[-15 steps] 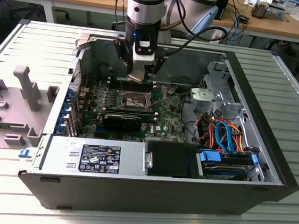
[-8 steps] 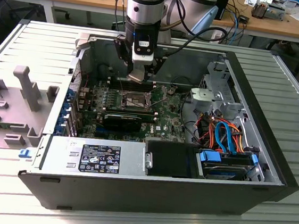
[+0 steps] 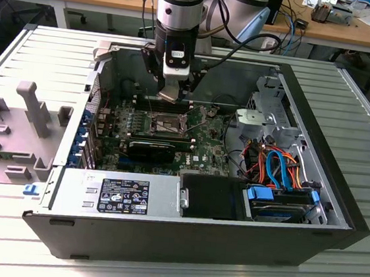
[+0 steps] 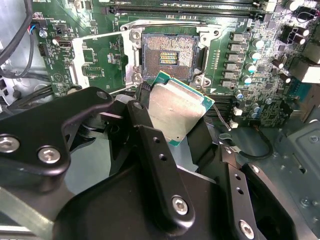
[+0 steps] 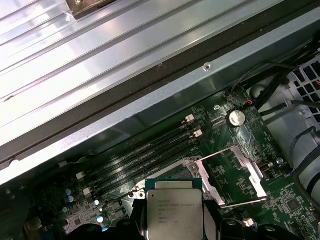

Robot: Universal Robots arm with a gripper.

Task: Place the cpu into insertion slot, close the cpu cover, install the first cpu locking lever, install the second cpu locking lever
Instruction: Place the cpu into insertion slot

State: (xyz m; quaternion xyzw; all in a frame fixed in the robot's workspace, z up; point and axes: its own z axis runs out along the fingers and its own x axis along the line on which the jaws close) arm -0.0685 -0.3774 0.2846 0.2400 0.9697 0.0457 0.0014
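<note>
So far, nothing of the job had been finished. The fingers (image 4: 150, 145) were clamped on opposite edges of the chip (image 4: 177, 112), holding it tilted in the air with its metal top showing. Just beyond the fingers and lower down lay the socket (image 4: 169, 57), bare, its contact field exposed, apart from the chip. The cover (image 4: 76, 62) stood flipped open at one side of the socket, away from the fingers. By my reading, seating the chip, closing the cover and both lever steps all remained to be done inside the open computer case (image 3: 193, 245).
</note>
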